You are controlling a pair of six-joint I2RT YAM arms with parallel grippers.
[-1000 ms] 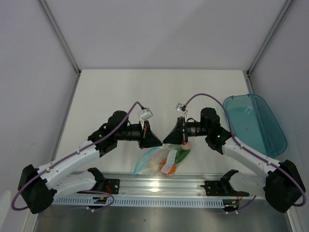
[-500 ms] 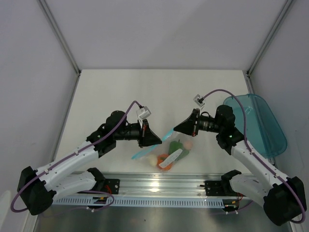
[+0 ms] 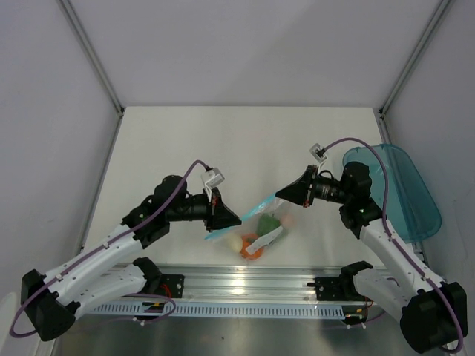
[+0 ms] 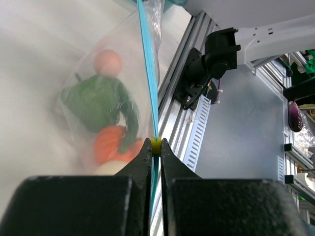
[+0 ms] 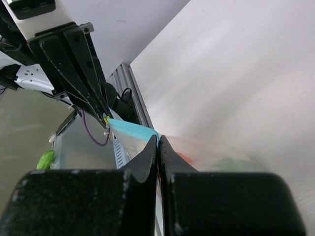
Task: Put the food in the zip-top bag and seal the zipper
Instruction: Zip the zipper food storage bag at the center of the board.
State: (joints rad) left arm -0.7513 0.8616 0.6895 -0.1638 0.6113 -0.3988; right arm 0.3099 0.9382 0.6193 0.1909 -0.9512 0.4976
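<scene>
The clear zip-top bag hangs between my two grippers just beyond the front rail, with the food inside it. Through the plastic I see a green pepper, an orange-red round one, a pale peach egg and another pale one. The teal-blue zipper runs taut from one gripper to the other. My left gripper is shut on the zipper at its yellow slider. At the strip's other end, my right gripper is shut on the zipper.
A translucent teal tray sits at the right edge of the table beside my right arm. The aluminium rail with both arm bases runs along the near edge, right below the bag.
The grippers have drawn apart, the right one going right and the left one staying almost in place. The zipper strip is now stretched between them and the bag has swung round.
</scene>
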